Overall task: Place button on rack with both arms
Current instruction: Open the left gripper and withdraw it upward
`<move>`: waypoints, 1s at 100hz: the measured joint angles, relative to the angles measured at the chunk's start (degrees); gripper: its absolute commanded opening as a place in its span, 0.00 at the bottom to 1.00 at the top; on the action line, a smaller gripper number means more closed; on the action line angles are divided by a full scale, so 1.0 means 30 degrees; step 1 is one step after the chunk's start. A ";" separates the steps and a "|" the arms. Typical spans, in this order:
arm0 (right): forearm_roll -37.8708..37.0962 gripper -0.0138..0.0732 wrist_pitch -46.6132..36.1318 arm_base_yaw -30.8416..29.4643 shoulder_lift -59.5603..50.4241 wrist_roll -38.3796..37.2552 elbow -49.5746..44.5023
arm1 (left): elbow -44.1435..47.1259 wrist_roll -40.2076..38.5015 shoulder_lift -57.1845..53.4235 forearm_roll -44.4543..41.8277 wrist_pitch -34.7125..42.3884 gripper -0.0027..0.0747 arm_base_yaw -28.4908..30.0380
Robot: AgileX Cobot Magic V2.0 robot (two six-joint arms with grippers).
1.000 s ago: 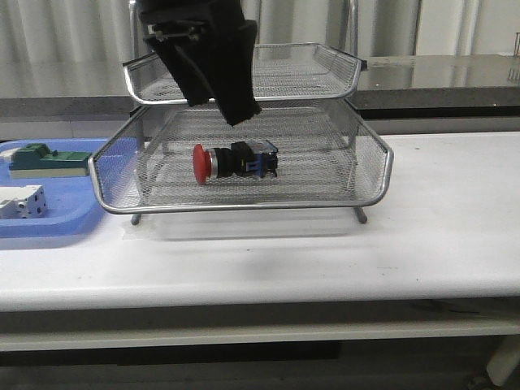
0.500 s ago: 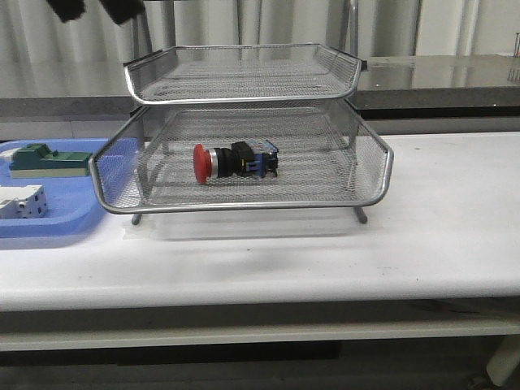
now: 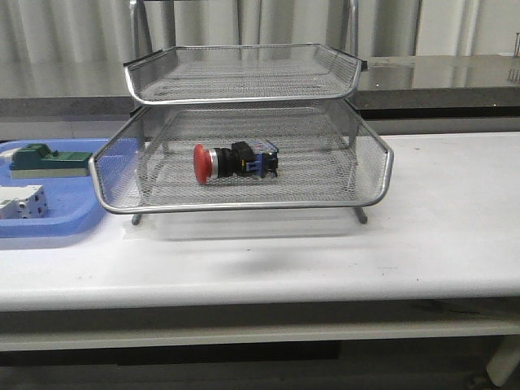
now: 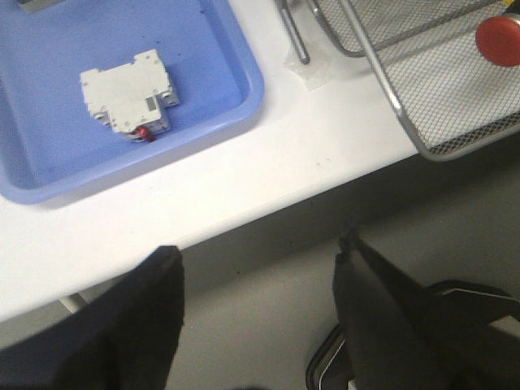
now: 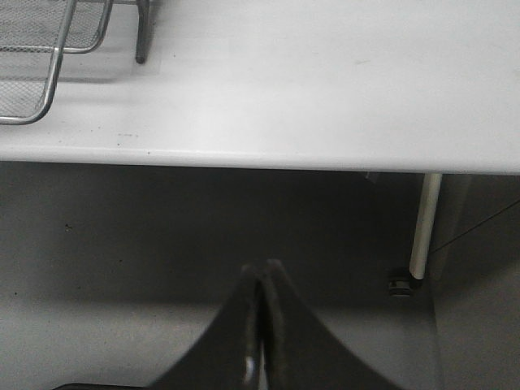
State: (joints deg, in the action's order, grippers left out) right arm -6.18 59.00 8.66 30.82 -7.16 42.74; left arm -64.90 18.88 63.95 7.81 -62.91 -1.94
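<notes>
The button (image 3: 235,161) lies on its side in the lower visible tier of the silver wire rack (image 3: 244,207), red cap toward the left; its red cap (image 4: 497,40) also shows in the left wrist view. No arm appears in the front view. My left gripper (image 4: 260,252) is open and empty, hanging off the table's front edge over the floor. My right gripper (image 5: 262,270) is shut with nothing between its fingers, also out in front of the table's front edge, to the right of the rack's corner (image 5: 32,97).
A blue plastic tray (image 3: 57,223) at the table's left holds a green block (image 3: 49,159) and a white boxy switch (image 3: 22,201); that switch (image 4: 128,91) shows in the left wrist view. A table leg (image 5: 422,227) stands right of the right gripper.
The black arm that hung over the rack a second ago has lifted up and out of the front view. The button has not moved.
</notes>
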 measured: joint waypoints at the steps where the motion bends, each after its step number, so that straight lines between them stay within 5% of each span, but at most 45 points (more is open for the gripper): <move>1: 0.0000 0.08 0.0000 0.0000 0.0000 0.0000 0.0000 | 0.0169 0.0000 -0.0391 -0.0002 0.0050 0.50 0.0103; 58: 0.0000 0.08 0.0000 0.0000 0.0000 0.0000 0.0000 | 0.7776 -0.0043 -1.3513 0.0321 0.5412 0.50 0.1263; 100: 0.0000 0.08 0.0000 0.0000 0.0000 0.0000 0.0000 | 1.5015 -0.0043 -1.5510 0.1468 1.7290 0.50 0.1263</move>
State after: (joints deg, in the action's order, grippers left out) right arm -6.18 59.00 8.66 30.82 -7.16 42.74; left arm -19.85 18.76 17.42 12.21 -11.04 1.85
